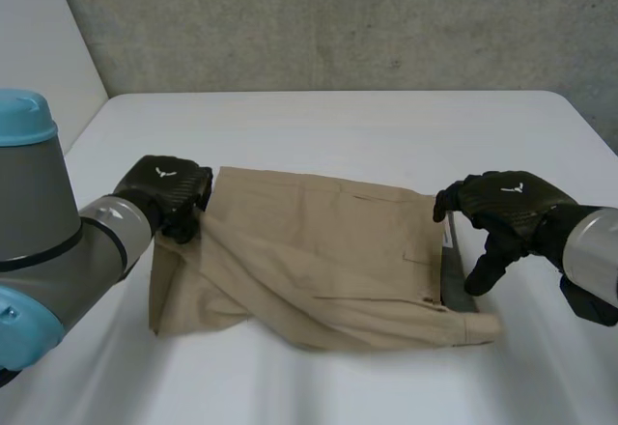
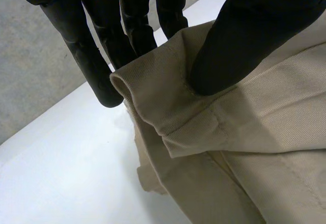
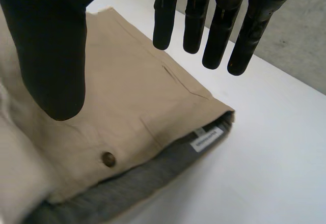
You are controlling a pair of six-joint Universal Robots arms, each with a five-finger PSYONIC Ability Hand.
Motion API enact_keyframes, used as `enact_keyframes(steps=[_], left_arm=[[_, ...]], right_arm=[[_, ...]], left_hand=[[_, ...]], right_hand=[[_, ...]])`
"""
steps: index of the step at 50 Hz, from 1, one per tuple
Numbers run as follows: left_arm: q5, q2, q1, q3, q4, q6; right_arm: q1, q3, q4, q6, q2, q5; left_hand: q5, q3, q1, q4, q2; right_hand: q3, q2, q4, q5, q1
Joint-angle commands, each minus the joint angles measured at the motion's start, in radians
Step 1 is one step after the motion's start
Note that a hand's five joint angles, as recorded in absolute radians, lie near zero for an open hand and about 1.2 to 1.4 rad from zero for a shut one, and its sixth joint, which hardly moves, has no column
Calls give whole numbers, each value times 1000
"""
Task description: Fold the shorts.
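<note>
The left hand (image 1: 166, 193) is pinching a leg hem of the tan shorts (image 1: 319, 251) between thumb and fingers, holding that corner raised above the white desk (image 1: 338, 126). The right hand (image 1: 507, 208) is hovering released, fingers straight, over the waistband end, where a button (image 3: 108, 159) and the grey lining are showing.

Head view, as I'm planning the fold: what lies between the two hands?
The tan shorts span that stretch in the head view: the left hand pinches a leg hem, the right hand is open at the waistband.
</note>
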Motion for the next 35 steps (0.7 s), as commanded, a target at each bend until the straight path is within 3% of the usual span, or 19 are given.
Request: enact_keyframes(steps=[1, 9, 16, 19, 20, 21, 30, 35], left_arm=[[3, 8, -15, -4, 1, 0], [3, 1, -12, -2, 2, 0], [3, -1, 1, -7, 2, -1], [4, -1, 1, -12, 2, -1], [4, -1, 1, -12, 2, -1], [4, -2, 1, -13, 2, -1], [1, -94, 5, 93, 93, 9], [-2, -209, 7, 235, 156, 11]], right_arm=[[-1, -12, 160, -2, -53, -45], [4, 57, 169, -8, -54, -43], [11, 152, 73, -30, -33, -28], [11, 175, 13, -44, -13, -22], [11, 177, -34, -47, -4, -14], [11, 168, -120, -33, 1, -6], [42, 4, -358, 42, 104, 57], [137, -225, -380, 42, 313, 162]], left_hand=[[236, 204, 288, 201, 197], [236, 204, 288, 201, 197], [236, 204, 288, 201, 197], [236, 204, 288, 201, 197], [236, 204, 288, 201, 197], [236, 204, 288, 201, 197], [236, 204, 288, 201, 197], [236, 204, 288, 201, 197]], right_hand=[[-6, -18, 8, 6, 47], [-3, -15, 11, 9, 50], [47, 35, 60, 59, 99], [319, 307, 332, 330, 371], [727, 715, 741, 739, 779], [948, 936, 962, 960, 1000], [950, 938, 964, 962, 1003], [950, 938, 964, 962, 1003]])
